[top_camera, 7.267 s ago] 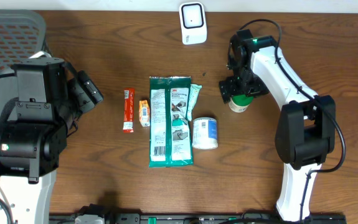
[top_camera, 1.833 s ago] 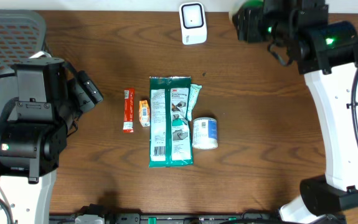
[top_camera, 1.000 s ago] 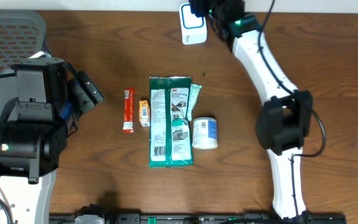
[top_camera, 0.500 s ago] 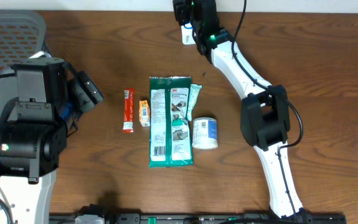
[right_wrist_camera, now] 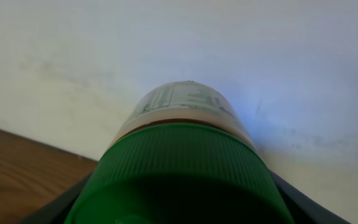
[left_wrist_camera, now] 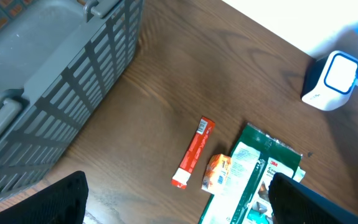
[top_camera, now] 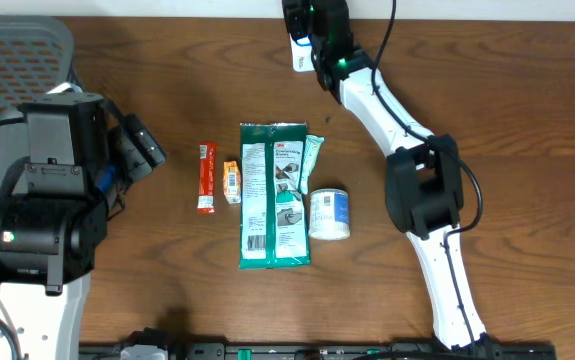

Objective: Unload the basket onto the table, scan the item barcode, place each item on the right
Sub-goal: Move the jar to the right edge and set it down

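Right wrist view: bottle held at the scanner

A green-capped bottle (right_wrist_camera: 179, 146) is gripped between the right fingers (right_wrist_camera: 298, 199), which are closed partway around its ribbed cap (right_wrist_camera: 166, 186). It is held at the far edge of the counter (top_camera: 487, 120), just beside the white scanner (left_wrist_camera: 330, 81). The left fingers (left_wrist_camera: 60, 199) are spread wide and nothing is held in them. The bottle is judged light and rigid. Its smooth printed label (right_wrist_camera: 179, 99) is likely slippery, so it is best held by the ribbed cap, with the barcode left uncovered.

Right arm (top_camera: 377, 100): white links, black joints, black cables, green light. Left arm (top_camera: 52, 190): black housings, white lower link, green light
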Robot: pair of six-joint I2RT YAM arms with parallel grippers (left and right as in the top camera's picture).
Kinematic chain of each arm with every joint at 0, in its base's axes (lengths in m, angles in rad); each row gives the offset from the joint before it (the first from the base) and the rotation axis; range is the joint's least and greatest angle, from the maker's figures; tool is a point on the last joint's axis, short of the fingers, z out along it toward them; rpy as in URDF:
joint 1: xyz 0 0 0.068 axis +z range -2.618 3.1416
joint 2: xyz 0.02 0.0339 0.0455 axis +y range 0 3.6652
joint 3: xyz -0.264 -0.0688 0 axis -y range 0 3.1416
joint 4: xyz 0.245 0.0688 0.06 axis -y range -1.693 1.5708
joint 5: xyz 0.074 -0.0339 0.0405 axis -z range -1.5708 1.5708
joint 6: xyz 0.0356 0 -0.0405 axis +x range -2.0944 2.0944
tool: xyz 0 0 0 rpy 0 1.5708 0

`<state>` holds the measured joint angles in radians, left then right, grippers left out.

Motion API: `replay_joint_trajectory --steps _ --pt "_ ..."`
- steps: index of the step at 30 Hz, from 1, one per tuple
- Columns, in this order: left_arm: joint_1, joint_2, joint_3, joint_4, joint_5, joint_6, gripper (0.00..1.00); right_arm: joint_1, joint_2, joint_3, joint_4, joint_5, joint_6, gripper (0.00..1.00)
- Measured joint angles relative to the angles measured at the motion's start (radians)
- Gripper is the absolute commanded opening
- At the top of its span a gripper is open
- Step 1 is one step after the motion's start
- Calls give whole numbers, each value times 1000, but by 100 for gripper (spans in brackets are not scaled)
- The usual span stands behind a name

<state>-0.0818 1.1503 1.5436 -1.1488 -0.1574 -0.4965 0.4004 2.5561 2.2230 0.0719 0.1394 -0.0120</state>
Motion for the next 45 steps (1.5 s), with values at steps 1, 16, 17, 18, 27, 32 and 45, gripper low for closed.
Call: replay_joint_trajectory --steps 1,16,17,18,27,32,45 --pt "0 0 0 0 0 0 90 -1 5 0 0 0 0 1" --pt "0 0 0 0 0 0 90 -8 23 0 5 0 6 1" --pt "0 0 0 0 0 0 90 -11 23 0 5 0 11 1" --pt "0 0 0 0 0 0 90 -14 22 0 -2 -4 21 1" --pt "0 0 0 0 0 0 90 -45 -234 -16 -544 -35 54 1" --pt "2 1 0 0 0 0 90 -90 -546 -4 -1001 -57 58 1" --pt "2 2 0 0 0 0 90 -597 -651 -175 -1407 -49 259 1"
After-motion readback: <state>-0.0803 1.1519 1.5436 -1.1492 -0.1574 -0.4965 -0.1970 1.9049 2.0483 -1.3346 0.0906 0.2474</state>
